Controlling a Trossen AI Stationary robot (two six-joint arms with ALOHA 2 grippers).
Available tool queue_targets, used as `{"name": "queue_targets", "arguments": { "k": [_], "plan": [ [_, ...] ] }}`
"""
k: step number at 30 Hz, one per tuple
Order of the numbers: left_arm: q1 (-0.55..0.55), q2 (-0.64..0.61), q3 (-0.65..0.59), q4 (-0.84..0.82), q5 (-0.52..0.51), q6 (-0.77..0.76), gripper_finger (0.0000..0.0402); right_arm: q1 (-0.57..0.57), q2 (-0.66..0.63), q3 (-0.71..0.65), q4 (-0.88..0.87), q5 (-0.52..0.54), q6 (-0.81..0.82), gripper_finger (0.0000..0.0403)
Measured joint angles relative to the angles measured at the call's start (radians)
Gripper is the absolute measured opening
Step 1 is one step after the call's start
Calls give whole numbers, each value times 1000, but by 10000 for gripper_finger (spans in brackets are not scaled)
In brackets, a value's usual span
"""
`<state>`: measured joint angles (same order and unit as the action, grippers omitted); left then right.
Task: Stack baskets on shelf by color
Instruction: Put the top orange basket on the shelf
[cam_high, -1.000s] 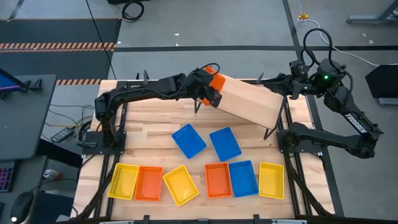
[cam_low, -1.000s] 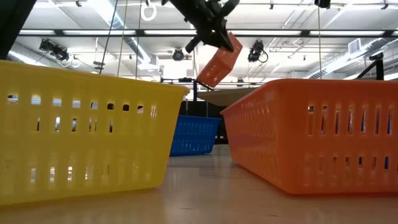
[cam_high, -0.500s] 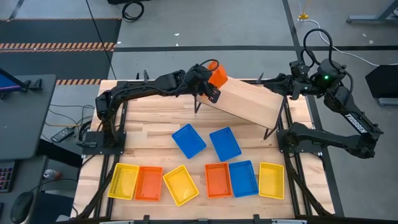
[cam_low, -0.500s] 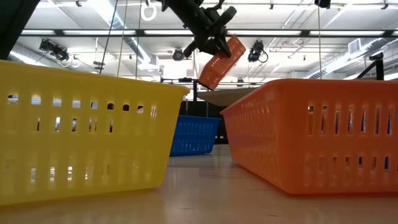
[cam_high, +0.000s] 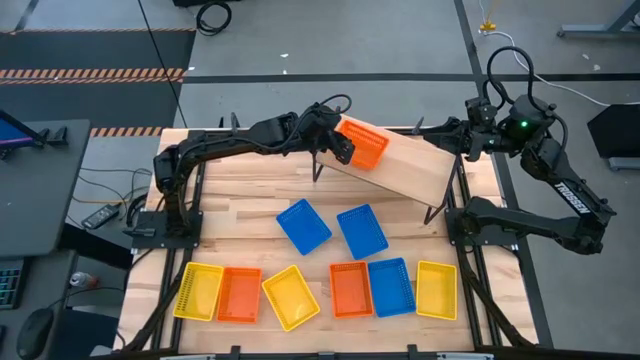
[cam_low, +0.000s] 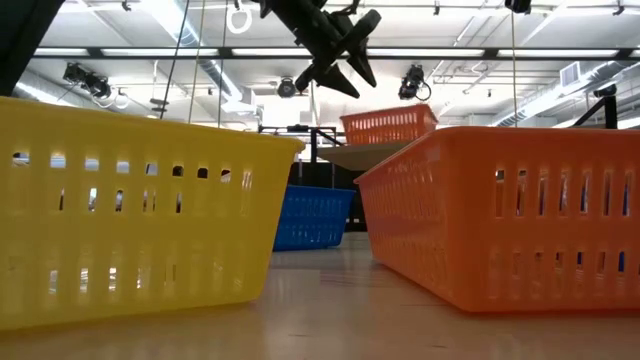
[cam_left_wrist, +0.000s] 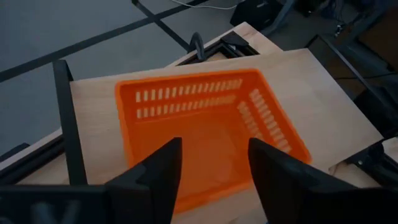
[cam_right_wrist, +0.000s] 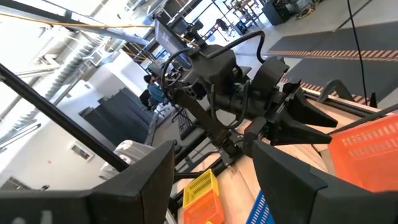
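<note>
Left claw open above the first orange basket on the shelf

The left gripper (cam_high: 343, 148) hangs with fingers spread and empty, just off the 9 o'clock end of the orange basket (cam_high: 365, 143), which sits at the 10 o'clock end of the shelf (cam_high: 410, 165). To do this well, I judge it should lift straight clear so no finger snags the mesh wall. The right gripper (cam_high: 470, 140) waits open near the shelf's 2 o'clock corner. Eight baskets lie on the table (cam_high: 240, 210), toward 6 o'clock. Whether the basket sits flat is hard to tell; the shelf's legs are mostly hidden.
</note>
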<state>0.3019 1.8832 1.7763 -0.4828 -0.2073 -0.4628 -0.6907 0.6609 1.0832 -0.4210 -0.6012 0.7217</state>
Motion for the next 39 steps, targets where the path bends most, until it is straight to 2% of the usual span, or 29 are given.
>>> {"name": "queue_targets", "arguments": {
  "k": [8, 14, 17, 21, 29, 34, 39],
  "plan": [
    [-3, -19, -1, 0, 34, -18, 219, 1, 2, 0, -49, -4, -10, 222],
    [-7, -108, -1, 1, 59, -21, 208, 1, 41, -1, -211, 68, -163, 222],
    [-15, -167, -1, -2, 58, -22, 202, 1, 65, -1, -217, 107, -222, 222],
    [-36, -229, -1, 3, 58, -15, 196, 5, 127, -1, -230, 110, -309, 221],
    [-111, -342, 0, 7, 81, 37, 196, 128, 277, -1, -232, 75, -606, 221],
    [-167, -400, 0, 8, 81, 37, 194, 209, 345, -1, -263, 77, -697, 221],
    [-226, -426, 0, -10, 81, 25, 194, 283, 371, -1, -317, 137, -803, 221]
  ]
}}
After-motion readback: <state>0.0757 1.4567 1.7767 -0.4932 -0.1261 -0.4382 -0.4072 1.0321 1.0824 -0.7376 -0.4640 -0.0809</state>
